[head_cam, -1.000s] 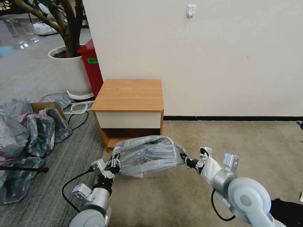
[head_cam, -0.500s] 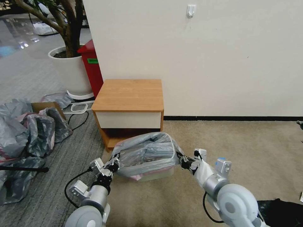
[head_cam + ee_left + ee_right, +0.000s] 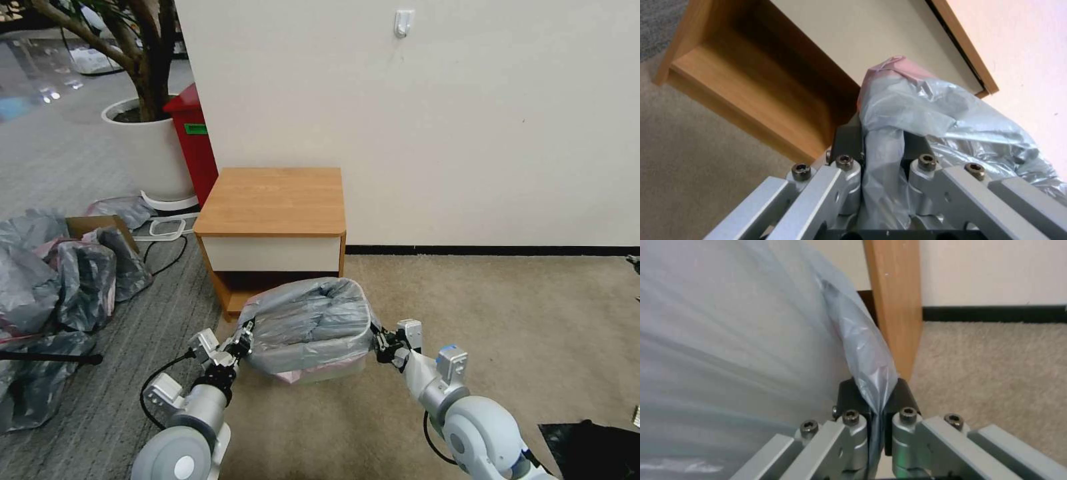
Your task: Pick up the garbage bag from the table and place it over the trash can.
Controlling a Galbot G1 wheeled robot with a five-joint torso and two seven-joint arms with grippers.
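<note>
The grey translucent garbage bag (image 3: 308,323) with its pinkish edge is stretched open over the cream trash can (image 3: 337,369), whose lower front corner shows below the plastic. The can stands on the carpet in front of the wooden table (image 3: 275,200). My left gripper (image 3: 241,345) is shut on the bag's left edge, and my right gripper (image 3: 380,345) is shut on its right edge. Bunched plastic sits pinched between the fingers (image 3: 849,140) in the left wrist view. A thin fold of the bag (image 3: 871,373) is clamped by the right gripper (image 3: 875,396) in the right wrist view.
A heap of grey bags with a cardboard box (image 3: 60,280) lies on the floor at the left. A red bin (image 3: 193,143) and a white planter (image 3: 150,150) stand behind the table, by the wall. Cables (image 3: 163,250) trail on the floor. Open carpet lies to the right.
My right gripper has lowered and moved left toward the can, drawing the bag further down around the can. The bag's mouth now sits lower and rounder.
</note>
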